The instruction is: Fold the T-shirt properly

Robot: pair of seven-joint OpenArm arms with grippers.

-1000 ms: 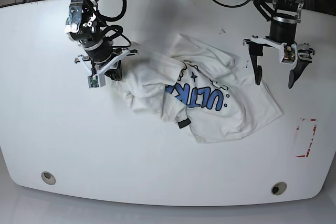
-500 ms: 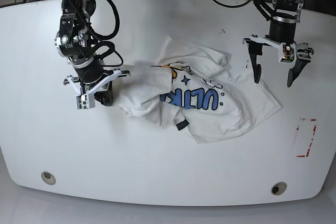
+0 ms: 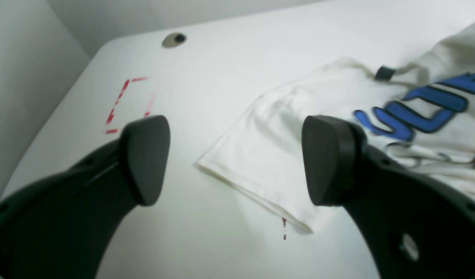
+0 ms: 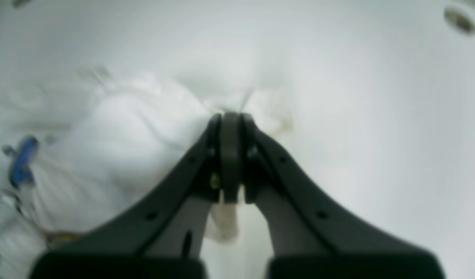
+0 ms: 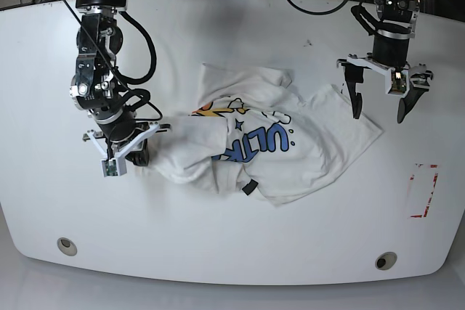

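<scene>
R claw (image 5: 138, 155), clamped on shirt (image 5: 305, 150) edge, has dragged it across the table (image 5: 232, 252), spreading the bunch; L claw (image 5: 378, 107) hangs apart, idle.

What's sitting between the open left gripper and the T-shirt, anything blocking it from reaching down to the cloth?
Nothing visible. The left gripper hangs open over the T-shirt's edge, with only cloth and bare table below it. The right gripper is shut on the far side.

- Base view: overhead, facing down on the whole table (image 5: 232, 252).
- Left wrist view: close, low, facing past its fingers (image 3: 144, 159).
- Right wrist view: close, blurred.
- All share the T-shirt (image 5: 290, 150).
</scene>
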